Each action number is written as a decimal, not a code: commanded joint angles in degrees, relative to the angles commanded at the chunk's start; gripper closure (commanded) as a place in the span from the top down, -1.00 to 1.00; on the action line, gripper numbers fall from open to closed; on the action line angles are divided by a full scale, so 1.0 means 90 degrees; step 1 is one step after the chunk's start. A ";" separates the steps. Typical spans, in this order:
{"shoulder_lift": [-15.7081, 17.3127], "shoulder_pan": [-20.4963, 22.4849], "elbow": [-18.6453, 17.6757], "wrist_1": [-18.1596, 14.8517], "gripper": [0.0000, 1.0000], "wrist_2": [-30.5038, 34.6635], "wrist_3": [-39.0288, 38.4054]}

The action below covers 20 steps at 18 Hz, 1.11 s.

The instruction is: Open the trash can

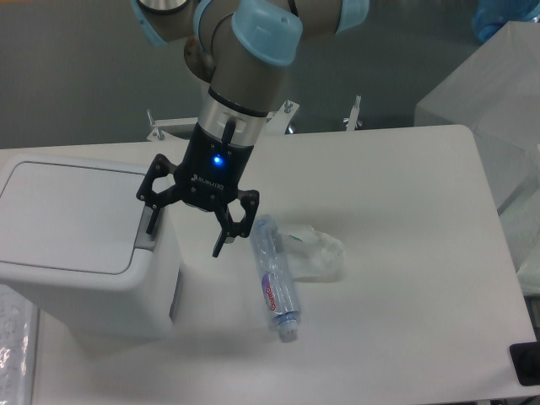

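The trash can point(76, 245) is a white boxy bin at the left of the table, its flat lid down. Its grey push-button tab point(148, 226) sits at the right rim, partly covered by my fingers. My gripper point(186, 240) hangs open just above that right rim. The left fingertip point(152, 224) is over the tab and the right fingertip point(218, 250) is off the can's side above the table. Nothing is between the fingers.
A clear plastic bottle point(275, 277) lies on the table right of the gripper, beside a crumpled clear plastic wrap point(316, 253). Translucent white boxes point(494, 101) stand at the far right. A dark object point(525, 363) sits at the table's lower right corner.
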 joint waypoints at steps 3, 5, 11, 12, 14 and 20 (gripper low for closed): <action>0.0000 0.0000 -0.0010 0.0000 1.00 0.0020 0.0000; -0.0010 0.0000 0.0000 0.0000 1.00 0.0020 -0.0010; -0.0039 0.0000 0.0078 0.0000 1.00 0.0010 0.0000; -0.0058 0.0000 0.0126 0.0010 1.00 0.0010 0.0029; -0.0068 0.0048 0.0263 0.0010 1.00 0.0010 0.0097; -0.0127 0.0877 0.0283 0.0029 1.00 0.0029 0.1413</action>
